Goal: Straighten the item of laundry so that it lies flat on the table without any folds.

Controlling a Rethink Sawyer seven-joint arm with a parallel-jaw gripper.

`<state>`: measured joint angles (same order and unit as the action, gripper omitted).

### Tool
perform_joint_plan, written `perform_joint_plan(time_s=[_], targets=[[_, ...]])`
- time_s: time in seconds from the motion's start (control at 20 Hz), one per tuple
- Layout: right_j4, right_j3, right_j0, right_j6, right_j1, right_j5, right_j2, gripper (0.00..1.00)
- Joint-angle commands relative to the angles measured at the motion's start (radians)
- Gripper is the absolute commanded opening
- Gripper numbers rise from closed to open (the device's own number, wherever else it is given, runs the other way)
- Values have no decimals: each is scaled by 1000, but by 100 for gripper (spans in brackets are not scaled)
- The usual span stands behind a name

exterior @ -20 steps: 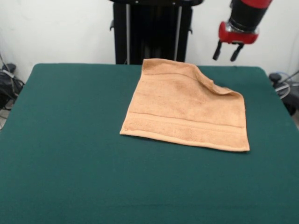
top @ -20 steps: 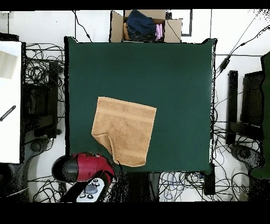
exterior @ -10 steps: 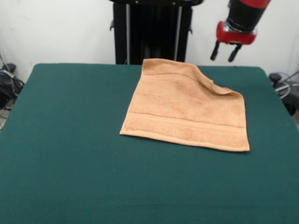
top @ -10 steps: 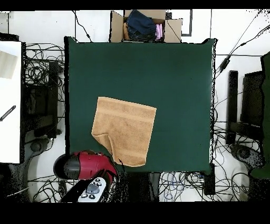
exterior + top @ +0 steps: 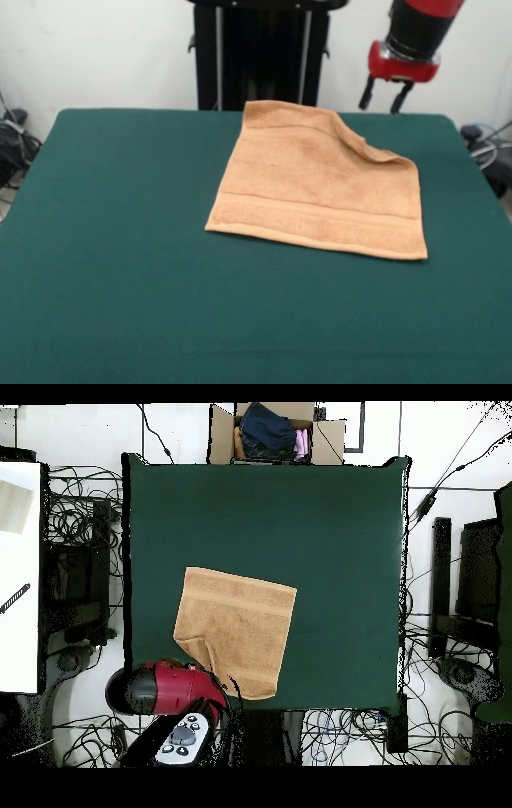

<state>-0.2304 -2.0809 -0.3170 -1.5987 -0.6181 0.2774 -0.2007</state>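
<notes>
Above the towel's folded corner, front view: the red and black gripper [image 5: 383, 94] hangs in the air, its two dark fingers apart and holding nothing.
Towel, front view: the peach-orange, roughly square terry towel [image 5: 318, 182] lies on the dark green felt-covered table [image 5: 120, 240], with its far edge close to the table's far edge.
Fold, front view: one corner on the towel's far side, the one nearest the gripper, is turned in over the cloth, leaving a slanted edge and a raised ridge; the rest looks flat.
Step in hand, judged: descend on the tip of that turned-in flap, pinch only the top layer, then draw it outward and away from the towel's middle, low over the felt so the lower layer is not dragged.
Overhead view, towel: the towel [image 5: 236, 630] sits toward the table's [image 5: 330, 534] robot-side edge, the flap at the corner next to the red arm head [image 5: 165, 689].
Room, overhead view: little felt lies between the folded corner and that table edge, so the unfolded corner may end near the edge; wide bare felt lies beyond the towel's opposite side.
</notes>
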Motion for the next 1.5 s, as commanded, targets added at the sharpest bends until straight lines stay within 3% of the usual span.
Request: perform_joint_plan(time_s=[0.05, 1.5], targets=[[-29, 96, 15, -201, 3, 104, 19, 100], [10, 197, 55, -166, 4, 203, 9, 100]])
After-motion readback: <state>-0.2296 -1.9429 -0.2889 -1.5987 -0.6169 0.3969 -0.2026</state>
